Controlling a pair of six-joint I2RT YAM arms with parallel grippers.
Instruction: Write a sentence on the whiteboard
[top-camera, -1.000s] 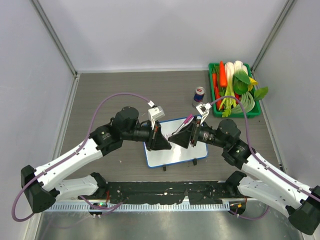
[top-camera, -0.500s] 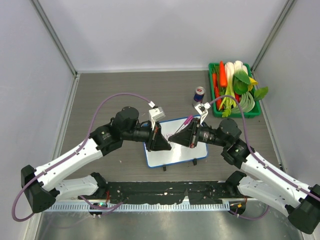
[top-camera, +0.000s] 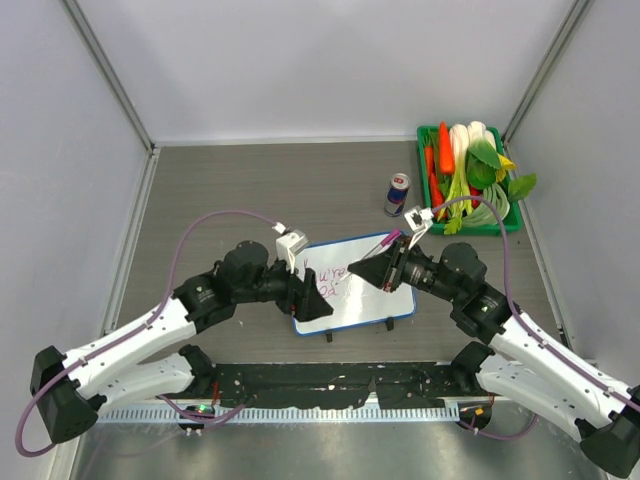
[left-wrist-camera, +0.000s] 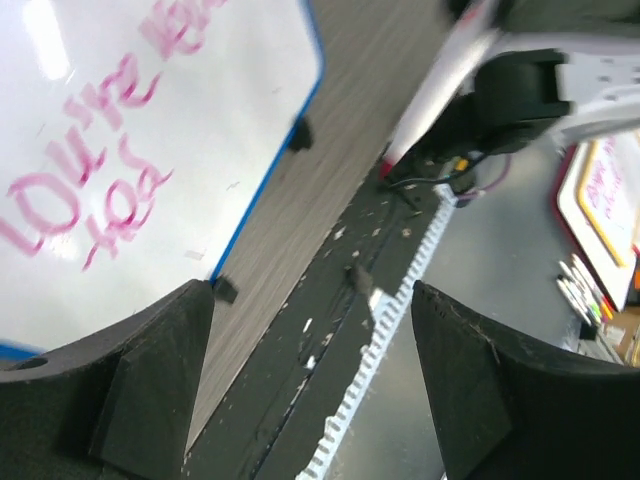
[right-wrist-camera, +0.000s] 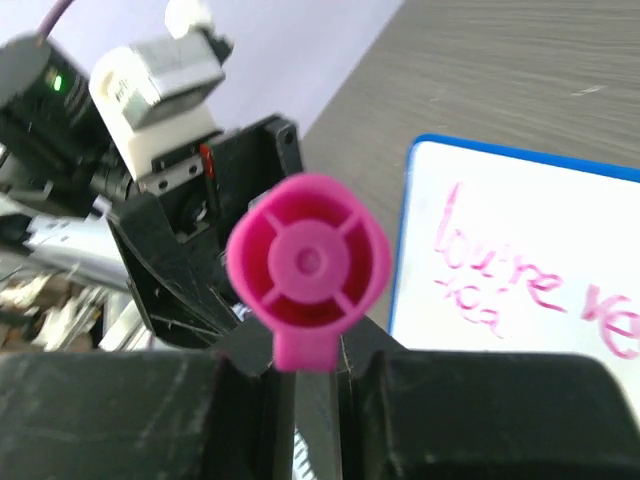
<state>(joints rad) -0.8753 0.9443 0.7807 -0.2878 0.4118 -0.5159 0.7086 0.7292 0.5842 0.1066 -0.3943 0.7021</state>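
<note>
At the right pincer (top-camera: 378, 268): clenched on a marker (right-wrist-camera: 305, 262), pink butt end facing the wrist camera. Unclear whether the tip meets the board. At the left pincer (left-wrist-camera: 310, 300): released, fingers (left-wrist-camera: 120, 390) spread wide, nothing between, hovering at the board's 9 o'clock edge.

Below both: the whiteboard (top-camera: 368, 300), flat on the desk (top-camera: 220, 180), slightly turned. Across most of its width, the sentence (top-camera: 335, 280), two slanted pink lines beginning "You're", the rest too blurred to read.

Probably light, stiff and slick underneath, so apt to slide or swivel under pen pressure. Best steadied by pressing on the blue rim (left-wrist-camera: 262, 195) or a bare corner, never on fresh ink. As for the marker: light, smooth, round. Needs a firm mid-barrel hold to stop rolling.

Further out: a can (top-camera: 398, 192) at 1 o'clock from the board and a green tray (top-camera: 421, 150) of vegetables (top-camera: 470, 165) at 2 o'clock, both apart from it. Closest obstruction to the writing: the left pincer itself, close beside the ink.
</note>
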